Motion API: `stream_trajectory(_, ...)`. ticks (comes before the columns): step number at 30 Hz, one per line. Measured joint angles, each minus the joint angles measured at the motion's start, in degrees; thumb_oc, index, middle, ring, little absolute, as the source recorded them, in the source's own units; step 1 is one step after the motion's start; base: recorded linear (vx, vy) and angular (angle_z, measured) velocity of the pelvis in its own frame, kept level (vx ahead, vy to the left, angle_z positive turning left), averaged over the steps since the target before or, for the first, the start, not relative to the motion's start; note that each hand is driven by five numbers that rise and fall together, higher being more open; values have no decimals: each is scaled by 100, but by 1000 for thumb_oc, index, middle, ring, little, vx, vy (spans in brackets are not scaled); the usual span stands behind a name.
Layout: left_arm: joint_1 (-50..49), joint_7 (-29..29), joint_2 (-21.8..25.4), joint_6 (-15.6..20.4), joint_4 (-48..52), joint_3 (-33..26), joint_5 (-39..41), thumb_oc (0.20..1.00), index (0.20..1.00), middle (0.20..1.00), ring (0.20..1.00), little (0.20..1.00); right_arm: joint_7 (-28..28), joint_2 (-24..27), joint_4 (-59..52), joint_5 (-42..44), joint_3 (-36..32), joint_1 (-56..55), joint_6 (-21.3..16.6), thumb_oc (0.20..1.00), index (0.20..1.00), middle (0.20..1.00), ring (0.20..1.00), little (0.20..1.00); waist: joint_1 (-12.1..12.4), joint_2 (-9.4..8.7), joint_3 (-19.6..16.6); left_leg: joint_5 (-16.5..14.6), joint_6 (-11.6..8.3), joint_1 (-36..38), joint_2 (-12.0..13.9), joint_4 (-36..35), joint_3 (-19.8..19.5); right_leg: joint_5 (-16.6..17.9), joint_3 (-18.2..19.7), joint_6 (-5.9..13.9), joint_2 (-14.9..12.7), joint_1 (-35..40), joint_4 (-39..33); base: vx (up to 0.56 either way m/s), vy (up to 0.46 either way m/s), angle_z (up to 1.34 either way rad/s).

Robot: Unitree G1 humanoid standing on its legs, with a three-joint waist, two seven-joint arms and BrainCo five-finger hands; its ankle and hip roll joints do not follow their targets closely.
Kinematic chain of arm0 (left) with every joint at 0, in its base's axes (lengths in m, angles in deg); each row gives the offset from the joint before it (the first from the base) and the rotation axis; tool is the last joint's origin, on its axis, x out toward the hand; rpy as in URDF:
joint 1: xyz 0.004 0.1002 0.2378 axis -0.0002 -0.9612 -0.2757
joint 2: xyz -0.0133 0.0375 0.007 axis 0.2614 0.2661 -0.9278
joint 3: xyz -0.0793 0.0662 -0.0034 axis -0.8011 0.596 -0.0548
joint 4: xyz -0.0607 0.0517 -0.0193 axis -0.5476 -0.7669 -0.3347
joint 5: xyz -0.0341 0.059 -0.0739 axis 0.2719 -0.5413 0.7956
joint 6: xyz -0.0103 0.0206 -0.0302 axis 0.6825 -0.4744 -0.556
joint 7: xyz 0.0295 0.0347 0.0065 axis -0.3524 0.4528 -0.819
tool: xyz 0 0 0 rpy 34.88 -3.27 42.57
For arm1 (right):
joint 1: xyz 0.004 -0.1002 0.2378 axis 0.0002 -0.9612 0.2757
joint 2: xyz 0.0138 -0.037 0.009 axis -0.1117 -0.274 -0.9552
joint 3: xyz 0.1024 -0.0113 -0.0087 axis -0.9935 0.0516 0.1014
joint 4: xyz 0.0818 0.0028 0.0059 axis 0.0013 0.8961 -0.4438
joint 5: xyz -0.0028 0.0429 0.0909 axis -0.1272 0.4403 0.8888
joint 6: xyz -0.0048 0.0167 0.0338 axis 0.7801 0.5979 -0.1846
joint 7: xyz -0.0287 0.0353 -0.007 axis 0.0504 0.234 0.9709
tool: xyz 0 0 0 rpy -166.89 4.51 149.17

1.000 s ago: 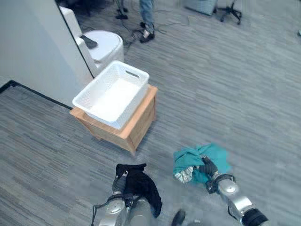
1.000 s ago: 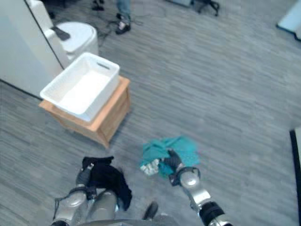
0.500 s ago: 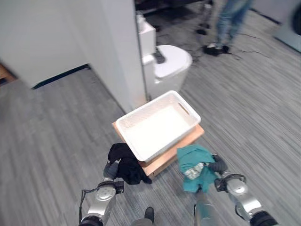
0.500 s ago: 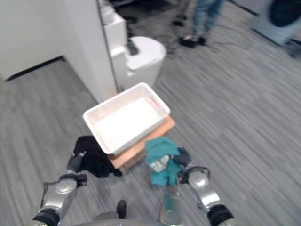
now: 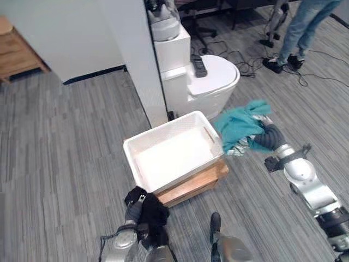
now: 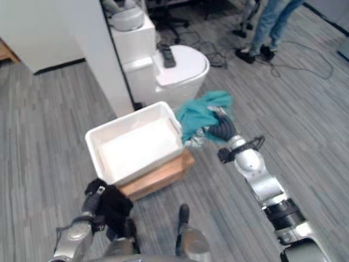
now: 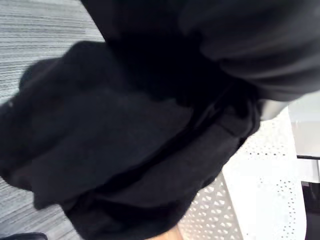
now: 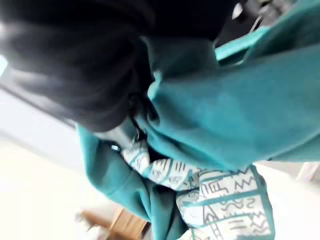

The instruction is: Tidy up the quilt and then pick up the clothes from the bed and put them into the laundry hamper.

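Teal garment [image 5: 239, 126] bunched in clenched right hand [image 5: 268, 137] beside white hamper [image 5: 173, 151]; black garment [image 5: 150, 212] in left hand's [image 5: 133, 209] grip.

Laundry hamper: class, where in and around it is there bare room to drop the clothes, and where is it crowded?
The white laundry hamper on its wooden stand is bare inside. The right hand holds the teal garment beside the hamper's handle end; the left hand, holding the black garment, crowds the near corner. The toilet hems the far side.

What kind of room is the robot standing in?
Probably an office or lab dressed up like a home. There is grey carpet and a white hamper on a wooden stand, but also office chairs and floor cables.
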Motion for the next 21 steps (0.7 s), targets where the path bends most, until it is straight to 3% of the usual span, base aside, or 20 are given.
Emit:
stream_trajectory(5, -258, 112, 178, -116, 356, -128, 207, 200, 200, 200, 200, 200, -198, -260, 165, 4, 781, 913, 170, 200, 200, 200, 200, 200, 167, -64, -73, -22, 16, 178, -144, 1, 19, 56, -63, 64, -156, 207, 2, 51, -20, 7)
stream_trajectory(6, -394, 134, 280, -114, 625, -231, 214, 200, 200, 200, 200, 200, -244, -287, 303, 4, 898, 1194, 191, 200, 200, 200, 200, 200, 339, -63, -77, -22, 17, 189, -149, 2, -26, 52, -97, 69, -171, 251, 2, 17, -29, 14)
stream_trajectory(9, -455, 138, 473, -108, 990, -412, 427, 200, 200, 200, 200, 200, -250, -383, 993, 13, 939, 1726, 196, 200, 200, 200, 200, 200, 600, -73, -93, -20, 21, 190, -149, 1, -104, 45, -158, 77, -176, 298, 3, -14, -27, 14)
stream_trajectory(11, -474, 148, 590, -106, 1182, -503, 441, 200, 200, 200, 200, 200, -234, -406, 1308, 14, 924, 1889, 223, 200, 200, 200, 200, 200, 650, -63, -107, 8, 36, 104, -151, 1, -192, 33, -260, 91, -194, 291, 3, -54, -35, 32)
stream_trajectory(15, -642, 277, 1036, -103, 1953, -682, 651, 200, 200, 200, 200, 200, -195, -423, 2178, 12, 898, 2073, 225, 200, 200, 200, 200, 200, 824, 16, -123, 92, 60, -209, -170, 0, -489, 27, -532, 96, -225, 146, 2, -41, -20, 37)
stream_trajectory(17, -631, 371, 1319, -89, 2392, -981, 655, 200, 200, 200, 200, 200, -161, -426, 2760, 5, 896, 2067, 262, 200, 200, 200, 200, 200, 936, 180, -119, 163, 81, -418, -203, -1, -657, 28, -695, 97, -263, 51, 2, -9, -13, 34)
stream_trajectory(18, -606, 368, 1397, -62, 2463, -1086, 655, 200, 200, 200, 200, 200, -156, -426, 2891, 4, 896, 2048, 327, 1000, 1000, 1000, 1000, 1000, 969, 240, -124, 177, 85, -455, -212, 0, -691, 29, -717, 96, -265, 41, 5, -18, -10, 26)
stream_trajectory(19, -600, 354, 1466, -19, 2532, -1223, 658, 200, 200, 200, 200, 200, -156, -438, 2995, 3, 902, 2038, 377, 1000, 1000, 1000, 1000, 1000, 985, 313, -125, 189, 89, -497, -220, -1, -745, 30, -753, 95, -270, 33, 4, 4, -15, 27)
stream_trajectory(21, -543, 388, 2058, -65, 2904, -1445, 725, 200, 200, 200, 200, 200, -97, -435, 3303, -10, 878, 1993, 411, 1000, 1000, 1000, 1000, 1000, 1090, 469, -110, 238, 81, -589, -217, 0, -831, 33, -848, 95, -268, -6, 3, 8, -15, 23)
